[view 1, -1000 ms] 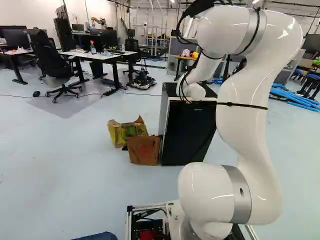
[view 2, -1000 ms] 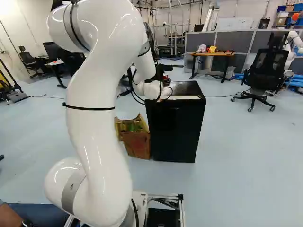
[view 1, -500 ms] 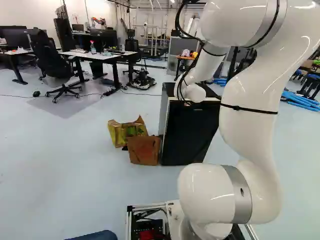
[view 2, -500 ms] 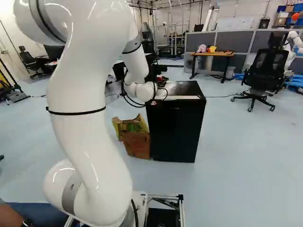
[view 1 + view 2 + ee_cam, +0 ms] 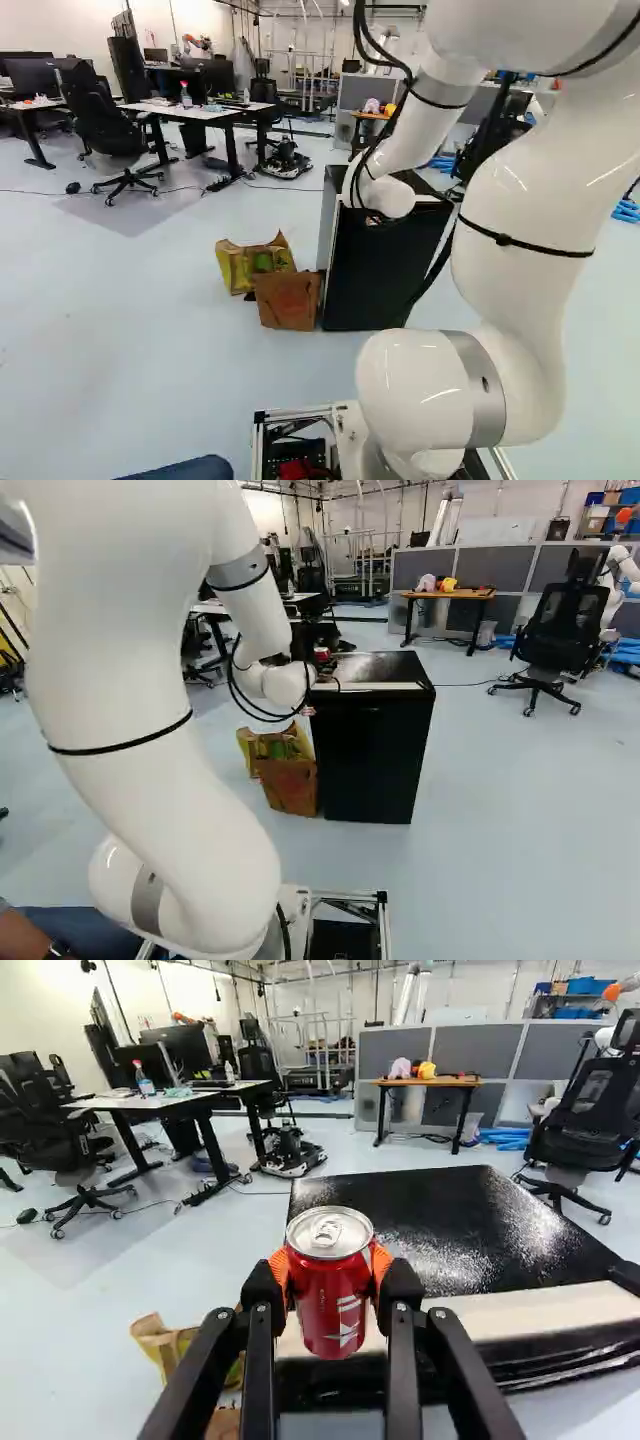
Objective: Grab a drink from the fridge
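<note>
Fingers (image 5: 262,1295) of the black two-fingered gripper (image 5: 330,1272) stand part-way open, a drink's breadth between them, their orange pads (image 5: 381,1263) against both sides of a red metal can with a silver lid (image 5: 330,1315). So the drink is in hand, held upright across the fingers as far as I can tell. Just ahead of the fingertips lie the cream-coloured strip (image 5: 530,1308) and glossy top of the black box-shaped fridge (image 5: 370,765), whose door looks shut. Low beside the fingers, by the fridge's side, sit a yellow-green bag (image 5: 240,268) and a brown paper bag (image 5: 288,303). Over the last second the white arm (image 5: 520,300) has folded back towards its base (image 5: 350,894), which hasn't budged, carrying the can along. I'd say the grabbing is done; what's left is an easy retreat, minding the fridge's edge.
</note>
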Controlling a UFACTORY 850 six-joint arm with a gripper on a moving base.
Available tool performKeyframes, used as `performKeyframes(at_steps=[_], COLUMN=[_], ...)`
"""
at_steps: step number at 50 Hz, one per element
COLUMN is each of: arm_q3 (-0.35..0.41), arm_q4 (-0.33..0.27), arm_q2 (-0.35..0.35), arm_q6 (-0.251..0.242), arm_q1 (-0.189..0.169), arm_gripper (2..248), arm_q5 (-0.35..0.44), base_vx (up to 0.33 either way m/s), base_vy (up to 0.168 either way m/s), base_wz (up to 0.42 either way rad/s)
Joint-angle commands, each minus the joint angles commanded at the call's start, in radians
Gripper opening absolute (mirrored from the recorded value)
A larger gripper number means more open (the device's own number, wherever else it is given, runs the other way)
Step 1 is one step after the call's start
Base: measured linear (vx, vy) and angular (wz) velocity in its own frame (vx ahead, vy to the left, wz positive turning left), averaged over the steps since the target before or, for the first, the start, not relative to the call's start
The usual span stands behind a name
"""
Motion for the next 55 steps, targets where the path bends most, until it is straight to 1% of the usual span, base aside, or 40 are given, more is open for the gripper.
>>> performKeyframes(at_steps=[15, 31, 55], arm_q3=[0.144, 0.269, 0.400], arm_q4=[0.013, 0.024, 0.035], arm_q2=[0.122, 0.228, 0.339], arm_q6=[-0.017, -0.031, -0.046], arm_q1=[0.035, 0.065, 0.097], arm_gripper=[99, 99, 99], arm_q5=[-0.009, -0.017, -0.026], base_vx=[0.000, 0.000, 0.000], base_vy=[0.000, 0.000, 0.000], base_wz=[0.000, 0.000, 0.000])
